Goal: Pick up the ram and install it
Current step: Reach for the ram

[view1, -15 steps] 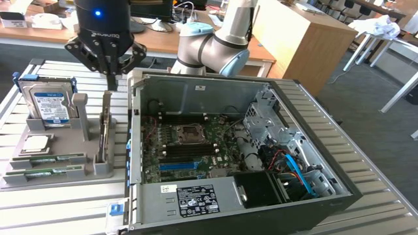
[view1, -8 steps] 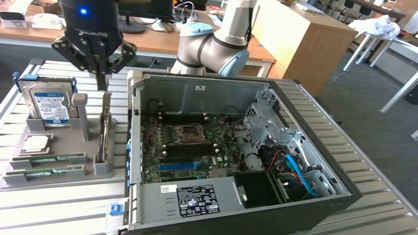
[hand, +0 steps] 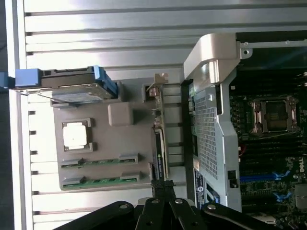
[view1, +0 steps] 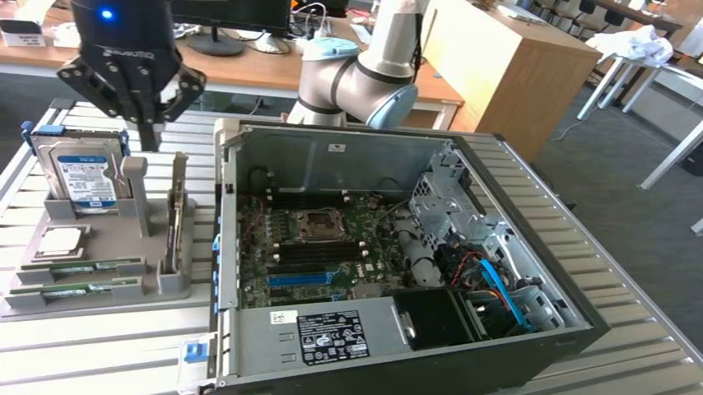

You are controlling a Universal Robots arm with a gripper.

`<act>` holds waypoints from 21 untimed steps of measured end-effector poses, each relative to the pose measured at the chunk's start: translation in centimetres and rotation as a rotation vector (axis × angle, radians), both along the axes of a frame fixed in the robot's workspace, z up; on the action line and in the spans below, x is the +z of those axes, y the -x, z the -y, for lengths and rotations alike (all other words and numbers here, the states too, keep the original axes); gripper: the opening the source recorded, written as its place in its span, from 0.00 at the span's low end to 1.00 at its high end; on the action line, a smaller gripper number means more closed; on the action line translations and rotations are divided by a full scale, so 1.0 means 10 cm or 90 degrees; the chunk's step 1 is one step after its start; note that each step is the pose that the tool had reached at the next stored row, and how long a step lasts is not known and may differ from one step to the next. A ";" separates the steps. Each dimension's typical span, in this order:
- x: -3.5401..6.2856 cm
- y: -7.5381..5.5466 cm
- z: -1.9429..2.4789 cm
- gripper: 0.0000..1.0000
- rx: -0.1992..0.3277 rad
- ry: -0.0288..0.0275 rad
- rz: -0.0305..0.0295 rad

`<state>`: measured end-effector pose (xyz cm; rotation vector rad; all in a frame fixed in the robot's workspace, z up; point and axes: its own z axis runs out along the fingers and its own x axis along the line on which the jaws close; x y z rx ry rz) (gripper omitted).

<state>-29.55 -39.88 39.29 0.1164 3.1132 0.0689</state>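
Note:
Two ram sticks, thin green boards, lie side by side in slots of the grey holder tray [view1: 110,306]: one ram [view1: 84,267] farther back, the other ram [view1: 77,290] nearer the front. In the wrist view they are the ram [hand: 98,161] and the second ram [hand: 98,181]. My black gripper [view1: 144,132] hangs well above the tray, over its back part near the hard drive. Its fingers [hand: 163,188] are shut together with nothing between them. The open computer case [view1: 329,346] lies on the exterior view's right of the tray, with its motherboard [view1: 318,255] exposed.
A blue-labelled hard drive [view1: 86,177] stands upright at the tray's back, and a square silver processor [view1: 61,240] lies in front of it. An expansion card [view1: 174,226] stands on edge between the tray and the case wall [hand: 211,96]. Everything rests on a slatted metal table [view1: 110,354].

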 end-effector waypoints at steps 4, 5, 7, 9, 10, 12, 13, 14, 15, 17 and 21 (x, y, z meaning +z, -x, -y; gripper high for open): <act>-0.001 0.11 0.000 0.10 0.000 0.0000 0.0000; -0.001 0.14 0.000 0.10 0.000 0.0000 0.0000; -0.002 0.20 0.000 0.10 0.000 0.0000 0.0000; -0.002 0.25 0.000 0.10 0.000 0.0000 -0.0001; -0.002 0.28 0.000 0.10 0.000 0.0000 0.0000; -0.003 0.34 0.000 0.10 0.000 0.0000 0.0000; -0.003 0.37 0.000 0.10 0.000 0.0000 0.0000; -0.003 0.41 0.000 0.10 0.000 0.0000 0.0000; -0.003 0.43 0.000 0.10 0.000 0.0000 0.0000; -0.003 0.49 0.000 0.10 0.000 0.0000 0.0000; -0.004 0.60 0.000 0.10 0.000 0.0000 0.0000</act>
